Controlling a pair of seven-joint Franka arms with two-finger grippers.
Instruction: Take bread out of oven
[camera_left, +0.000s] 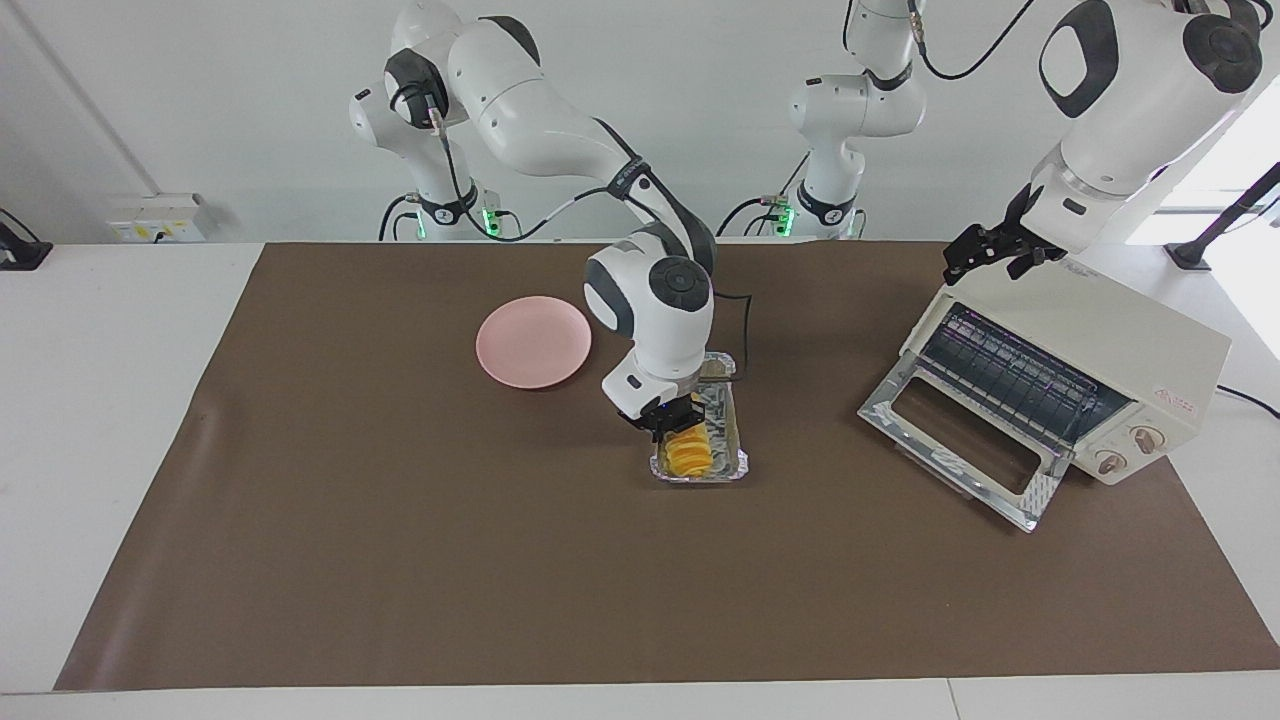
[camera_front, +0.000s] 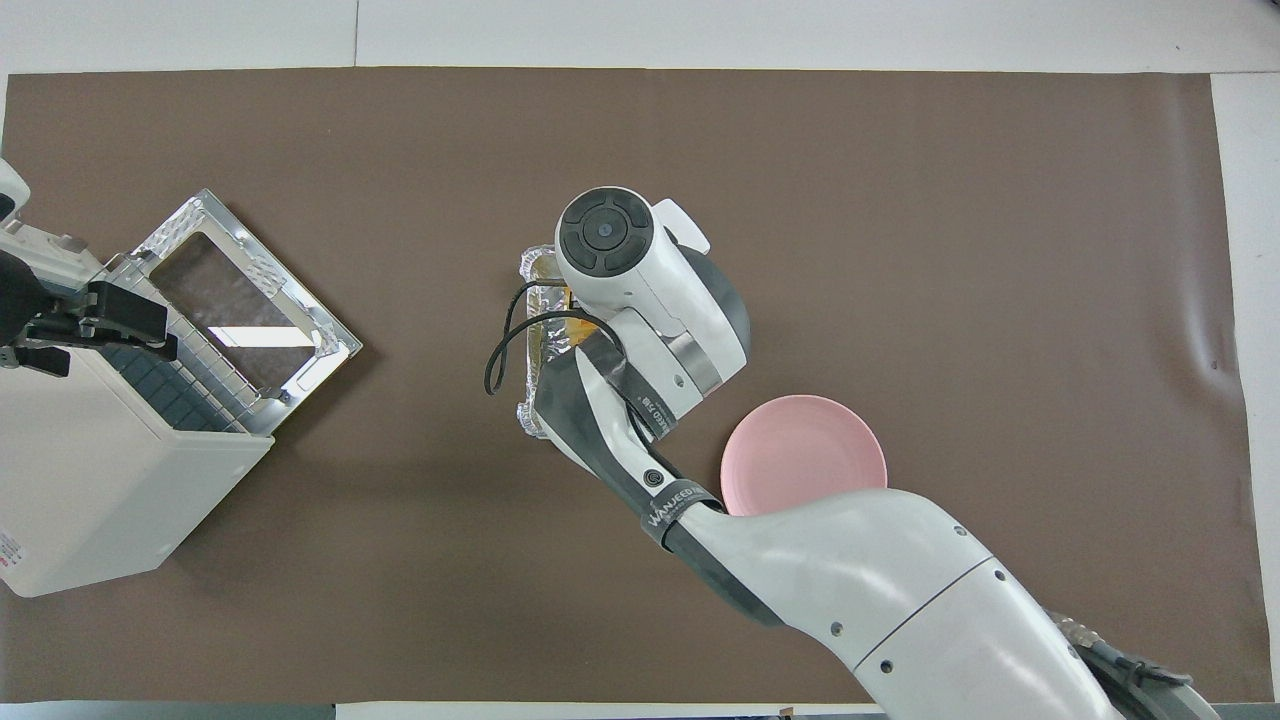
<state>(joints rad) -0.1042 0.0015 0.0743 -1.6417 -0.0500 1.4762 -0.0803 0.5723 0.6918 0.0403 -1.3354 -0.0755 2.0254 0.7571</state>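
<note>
Right gripper (camera_left: 676, 418) down at foil tray (camera_left: 737, 458), clenched on its edge. Bread lies in tray mid-mat, out of oven (camera_left: 1090, 340). Pink plate (camera_left: 533, 341) near tray, closer to robots. Oven at left arm's end, door dropped open. Left gripper (camera_left: 990, 248) waits spread wide over oven top.
</note>
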